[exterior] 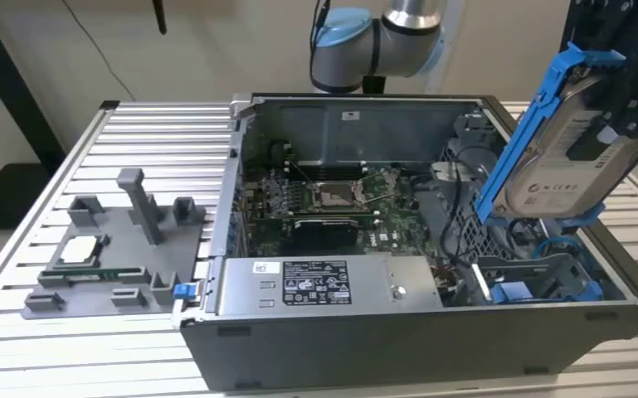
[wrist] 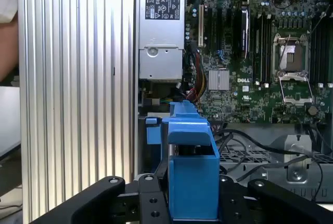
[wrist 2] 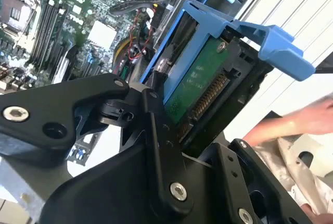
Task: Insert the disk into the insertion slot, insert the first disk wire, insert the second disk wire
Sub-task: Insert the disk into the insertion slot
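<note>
The gripper (exterior: 610,124) is clamped on the disk (exterior: 549,170), apparently across its two broad faces, which leaves the blue carrier frame (exterior: 523,124) free along the edges that must meet the bay; the disk hangs steeply tilted, nearly on end, above the corner of the computer case (exterior: 407,340) at the exterior view's right, its lower end just over the insertion slot (exterior: 534,274) but not yet in it; the steep angle probably serves to hold it clear of the case wall and of the cables (exterior: 457,224) looping beside the bay; in the second wrist view the disk's green circuit board (wrist 2: 200,86) faces the camera and the frame's handle juts out past the gripper; room around the slot is tight, with the case's outer wall on one side, the power supply (exterior: 319,286) along the front and the cables and motherboard (exterior: 335,195) inward, so the only open way in is from above; a person's hand (wrist 2: 302,120) lies beyond the disk, outside the case yet near the gripper; a grey fixture tray (exterior: 109,257) stands well apart on the counter (exterior: 31,332).
</note>
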